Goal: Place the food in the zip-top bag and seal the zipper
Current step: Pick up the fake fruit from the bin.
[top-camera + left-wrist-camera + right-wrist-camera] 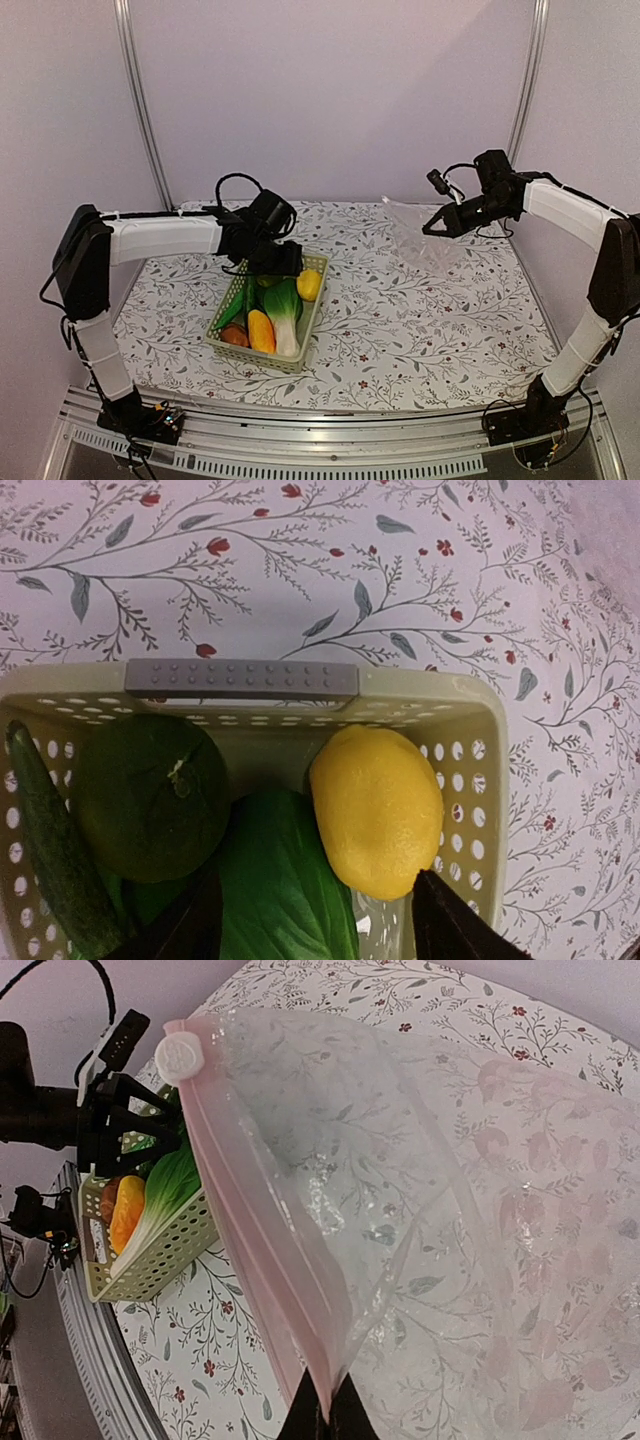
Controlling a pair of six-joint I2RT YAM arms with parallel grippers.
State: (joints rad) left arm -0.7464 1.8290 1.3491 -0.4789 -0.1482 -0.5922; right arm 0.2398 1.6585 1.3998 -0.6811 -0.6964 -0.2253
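The food lies in a pale green basket (pixel 300 362). In it I see a yellow lemon (pixel 375 820), a green lime (pixel 150 795), a cucumber (pixel 50 850), a bok choy (pixel 285 890), an orange-yellow piece (pixel 260 330) and a reddish-brown round one (pixel 234 336). My left gripper (pixel 318 880) hovers open over the basket's far end, with its fingers either side of the lemon's near end and the bok choy leaf. Over the table's far right, my right gripper (pixel 325 1415) is shut on the pinkish zipper (pixel 255 1230) of the clear zip-top bag (pixel 420 1200). The bag's mouth gapes.
A white slider (pixel 180 1057) sits at the zipper's far end. The basket has a grey handle (pixel 240 678) on its far rim. A floral cloth (pixel 420 330) covers the table, with metal rails at the near edge and pale walls behind.
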